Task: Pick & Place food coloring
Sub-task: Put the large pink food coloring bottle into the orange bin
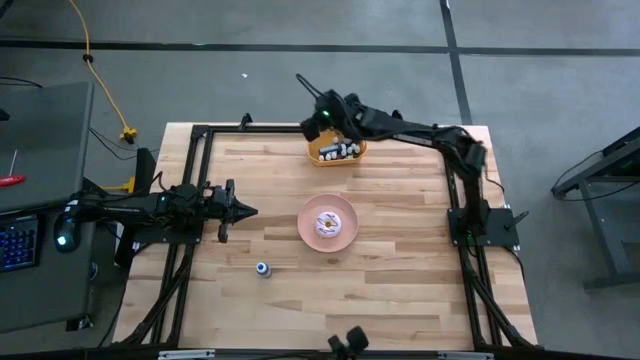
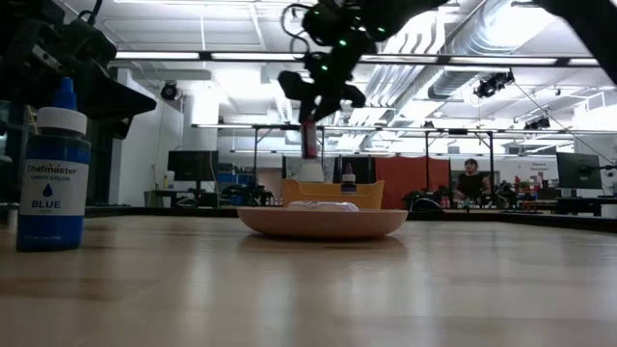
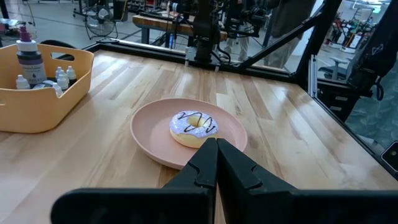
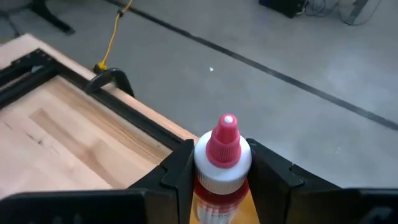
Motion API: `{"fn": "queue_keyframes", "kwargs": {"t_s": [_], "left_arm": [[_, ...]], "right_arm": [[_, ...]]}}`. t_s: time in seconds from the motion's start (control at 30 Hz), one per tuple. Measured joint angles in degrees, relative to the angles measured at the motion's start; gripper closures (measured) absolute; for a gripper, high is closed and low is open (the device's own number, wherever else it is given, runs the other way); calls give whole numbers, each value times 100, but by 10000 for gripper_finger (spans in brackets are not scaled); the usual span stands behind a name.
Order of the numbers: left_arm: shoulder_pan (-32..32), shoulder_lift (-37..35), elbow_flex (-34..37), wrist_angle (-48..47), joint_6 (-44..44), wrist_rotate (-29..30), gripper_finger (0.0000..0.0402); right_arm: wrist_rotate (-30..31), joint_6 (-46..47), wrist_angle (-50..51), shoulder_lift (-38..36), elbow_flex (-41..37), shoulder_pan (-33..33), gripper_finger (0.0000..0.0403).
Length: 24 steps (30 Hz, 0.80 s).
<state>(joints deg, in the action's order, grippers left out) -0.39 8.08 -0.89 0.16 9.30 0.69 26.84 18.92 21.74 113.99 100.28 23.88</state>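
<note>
A red-capped food coloring bottle (image 4: 222, 146) sits in my right gripper (image 4: 221, 167), which hovers over the orange bin (image 1: 336, 152) at the table's far edge. In the low view this bottle (image 2: 309, 141) hangs above the bin (image 2: 333, 193). The bin (image 3: 38, 93) holds several small whitish bottles (image 3: 61, 78) and a larger dark-capped one (image 3: 28, 59). A blue food coloring bottle (image 2: 53, 173) stands upright on its base near the table's near-left part (image 1: 262, 268). My left gripper (image 3: 216, 163) is shut and waits left of the pink plate (image 1: 345, 238). My right gripper pinches the red-capped bottle between its two fingers (image 4: 179, 171) at the white collar (image 4: 222, 169) just under the cap. The fingers come from above. The bottle is upright and lifted clear above the bin.
The pink plate (image 3: 152, 134) with a white-iced doughnut (image 3: 194, 127) lies at the table's middle, between both arms. A black frame (image 1: 200, 135) runs along the table's edges. Bare wood lies near and right of the plate. A person (image 2: 471, 179) is far off in the room.
</note>
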Motion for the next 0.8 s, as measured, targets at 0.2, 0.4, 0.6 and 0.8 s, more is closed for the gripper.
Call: {"fn": "queue_keyframes", "kwargs": {"t_s": [0.2,0.4,0.6,0.8], "left_arm": [[1,0,1,2,0,7,401],[-1,0,2,2,0,11,401],[0,0,2,2,0,8,401],[-1,0,0,2,2,7,401]], "right_arm": [[126,61,-1325,-474,-1549,-44,288],[212,52,-1931,-426,-1911,-41,288],[228,61,-2110,-216,-1896,48,288],[179,136,-2443,84,-1891,53,288]]}}
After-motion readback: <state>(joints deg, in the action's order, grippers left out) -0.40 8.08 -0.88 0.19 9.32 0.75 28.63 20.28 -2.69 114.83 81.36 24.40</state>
